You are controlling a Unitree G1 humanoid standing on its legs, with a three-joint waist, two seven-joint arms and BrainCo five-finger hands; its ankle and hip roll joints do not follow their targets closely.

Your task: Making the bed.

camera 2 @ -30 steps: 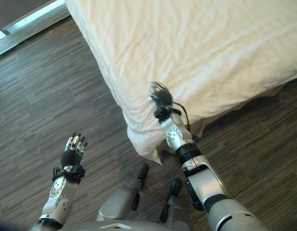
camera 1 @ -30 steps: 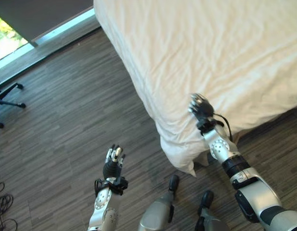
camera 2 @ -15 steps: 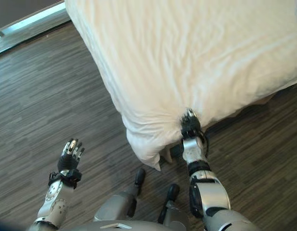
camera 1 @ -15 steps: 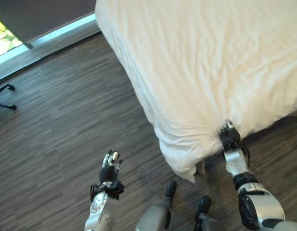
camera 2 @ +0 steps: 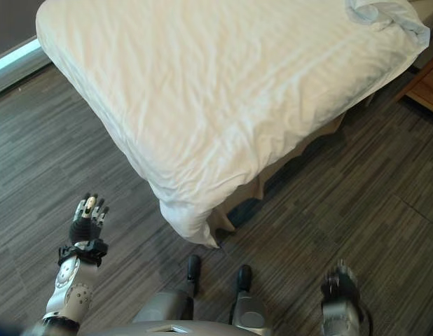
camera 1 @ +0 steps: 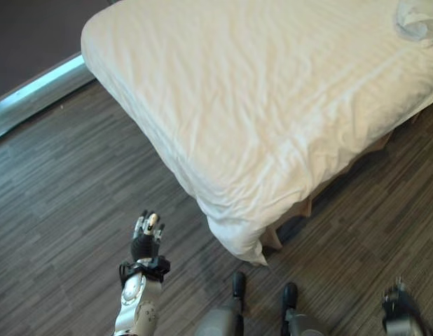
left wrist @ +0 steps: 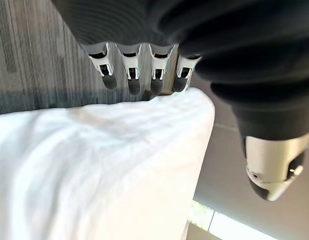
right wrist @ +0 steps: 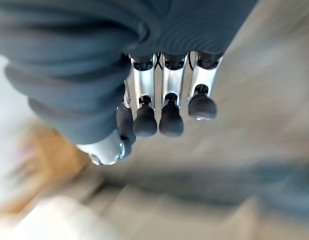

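The wide bed under a creased cream-white sheet (camera 1: pixel 272 105) fills the far right of the scene, its near corner bulging over the dark wood-plank floor (camera 1: pixel 62 210). The left hand (camera 1: pixel 146 236) is raised, fingers straight and apart, holding nothing. The right hand (camera 2: pixel 339 283) hangs low, fingers loosely bent, empty. To do this well, grip that corner and pull it taut and smooth.

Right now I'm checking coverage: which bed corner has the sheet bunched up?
The far right corner of the bed; there the sheet is heaped in a lump. The near corner hangs creased.
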